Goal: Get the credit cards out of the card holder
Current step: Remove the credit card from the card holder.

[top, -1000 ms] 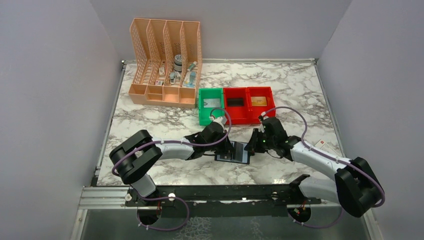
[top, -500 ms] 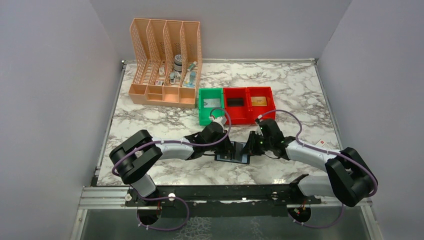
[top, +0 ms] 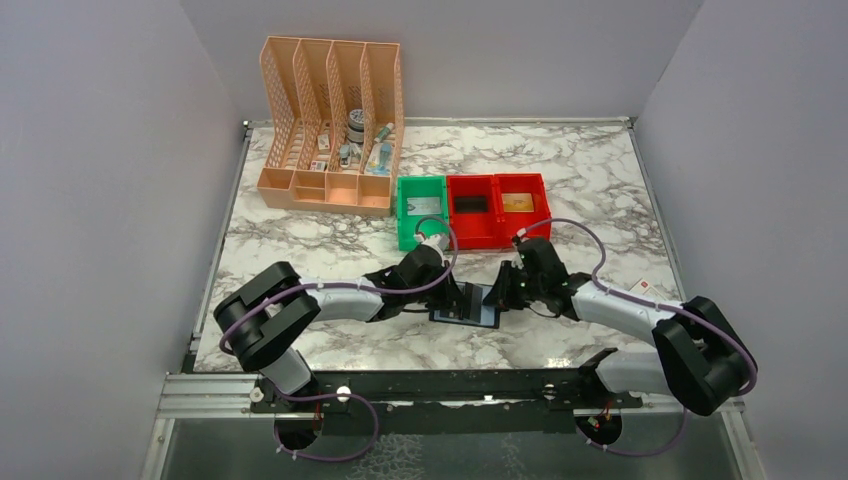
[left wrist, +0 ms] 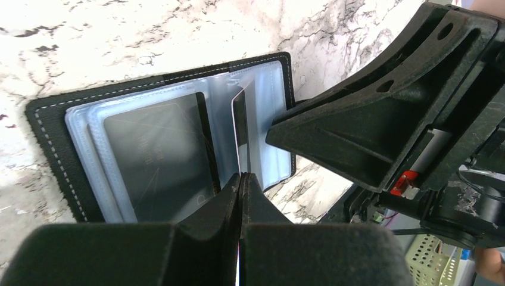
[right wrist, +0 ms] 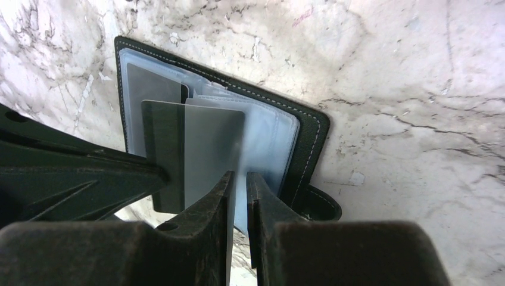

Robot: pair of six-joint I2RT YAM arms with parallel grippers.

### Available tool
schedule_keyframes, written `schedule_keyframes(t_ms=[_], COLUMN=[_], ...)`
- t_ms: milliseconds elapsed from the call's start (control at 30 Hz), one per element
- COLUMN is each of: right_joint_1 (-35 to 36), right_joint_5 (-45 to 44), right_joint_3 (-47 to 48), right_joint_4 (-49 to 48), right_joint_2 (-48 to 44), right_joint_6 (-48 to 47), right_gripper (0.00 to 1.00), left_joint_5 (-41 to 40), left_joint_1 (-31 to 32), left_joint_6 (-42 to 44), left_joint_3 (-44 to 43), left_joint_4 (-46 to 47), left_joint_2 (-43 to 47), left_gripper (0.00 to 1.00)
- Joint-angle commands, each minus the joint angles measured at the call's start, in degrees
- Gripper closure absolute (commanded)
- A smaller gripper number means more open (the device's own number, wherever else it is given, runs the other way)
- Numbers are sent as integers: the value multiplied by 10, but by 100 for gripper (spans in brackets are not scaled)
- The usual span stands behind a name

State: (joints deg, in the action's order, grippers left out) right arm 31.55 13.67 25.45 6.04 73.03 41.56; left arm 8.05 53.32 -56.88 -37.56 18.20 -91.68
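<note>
Left wrist view: card holder (left wrist: 44,128) open on counter (left wrist: 119,36), left gripper (left wrist: 240,179) clamped on one upright credit card (left wrist: 237,119) only partly out, right gripper (right wrist: 239,190) narrowly pinching its clear sleeve (right wrist: 214,149), another card (left wrist: 155,161) pocketed.

Right wrist cam here. The black card holder (right wrist: 309,137) is lying open on the marble table (right wrist: 405,89), with white stitching round the edge, clear sleeves fanned out, and its little tab at the lower right. One card (right wrist: 196,155) is sticking up out of the sleeves, greyish with a dark stripe down its left side. The left gripper (right wrist: 158,176) pokes in from the left and touches that striped edge. My right gripper (right wrist: 239,176) has its jaws nearly together, and the card's right edge runs down into the slit. I can't tell if it's actually pinching.
</note>
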Motion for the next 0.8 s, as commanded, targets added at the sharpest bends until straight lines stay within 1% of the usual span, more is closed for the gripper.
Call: schedule_keyframes(t_ms=[0, 100, 267, 467, 633, 767], right_joint_1=[-3, -2, -2, -3, -3, -2], right_joint_5=[-81, -72, -26, 49, 90, 129], right_joint_3=[5, 13, 29, 42, 40, 38], right_joint_4=[57, 59, 57, 39, 4, -23], right_joint_2=[-3, -5, -34, -71, -55, -20], right_joint_6=[-36, -39, -53, -64, -56, -50], right_gripper=[85, 85, 85, 78, 76, 76], left_joint_5=[-21, -13, -7, 12, 14, 33], left_joint_1=[-10, -12, -15, -17, -19, -21], left_joint_6=[14, 16, 12, 13, 19, 18], left_joint_3=[13, 13, 13, 9, 6, 2], left_joint_4=[-33, -29, -19, -11, -13, -12], left_joint_2=[32, 32, 29, 40, 52, 26], left_gripper=[100, 100, 100, 100, 100, 100])
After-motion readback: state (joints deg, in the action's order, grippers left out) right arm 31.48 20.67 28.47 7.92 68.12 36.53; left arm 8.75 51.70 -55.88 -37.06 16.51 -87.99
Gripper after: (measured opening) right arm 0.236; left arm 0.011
